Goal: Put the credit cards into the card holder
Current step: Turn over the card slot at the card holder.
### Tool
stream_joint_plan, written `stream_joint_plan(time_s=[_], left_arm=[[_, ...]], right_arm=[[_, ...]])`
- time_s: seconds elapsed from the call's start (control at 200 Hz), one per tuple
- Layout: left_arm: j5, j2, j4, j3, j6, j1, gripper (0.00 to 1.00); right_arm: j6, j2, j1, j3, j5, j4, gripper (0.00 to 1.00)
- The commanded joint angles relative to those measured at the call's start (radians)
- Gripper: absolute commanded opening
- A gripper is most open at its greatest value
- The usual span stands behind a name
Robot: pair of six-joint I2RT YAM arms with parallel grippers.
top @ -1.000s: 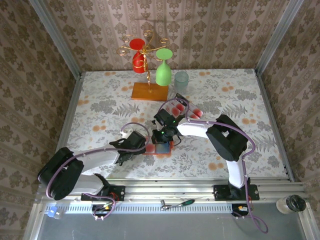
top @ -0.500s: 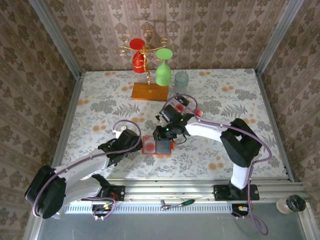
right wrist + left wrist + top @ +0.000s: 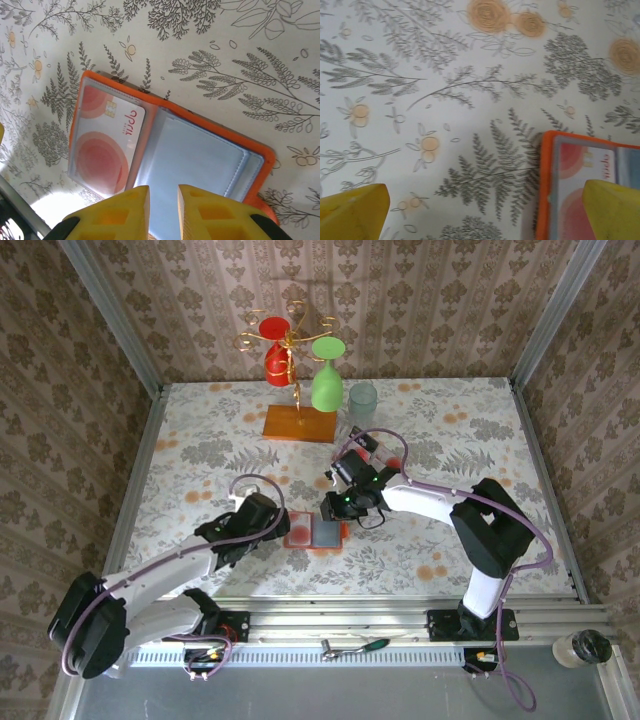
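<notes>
The table wears a pale cloth printed with grey ferns and orange flowers. The holder lies open and flat between the left gripper and the right gripper, just under the right one's tips. Beyond the right gripper lie cards, half hidden. Farther off stand an orange rack base and a tumbler.

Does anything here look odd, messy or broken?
Nothing spilled or broken. The holder lies open with one card in and its other sleeve empty. A small tool lies on the rail, off the table.
</notes>
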Motion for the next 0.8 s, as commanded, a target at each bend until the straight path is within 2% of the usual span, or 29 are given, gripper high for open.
stream_joint_plan(time_s=[0.0, 0.37, 0.795], left_arm=[[0.001, 0.047, 0.026, 0.058, 0.01, -0.038, 1.0], [-0.008, 0.268, 0.108, 0.157, -0.001, -0.169, 1.0], [-0.004, 0.325, 0.181, 0.107, -0.013, -0.196, 1.0]], right_arm=[[-0.037, -0.032, -0.008, -0.024, 0.037, -0.041, 0.23], [-0.067, 0.018, -0.027, -0.015, 0.03, -0.053, 0.17], [-0.07, 0.125, -0.031, 0.024, -0.037, -0.041, 0.12]])
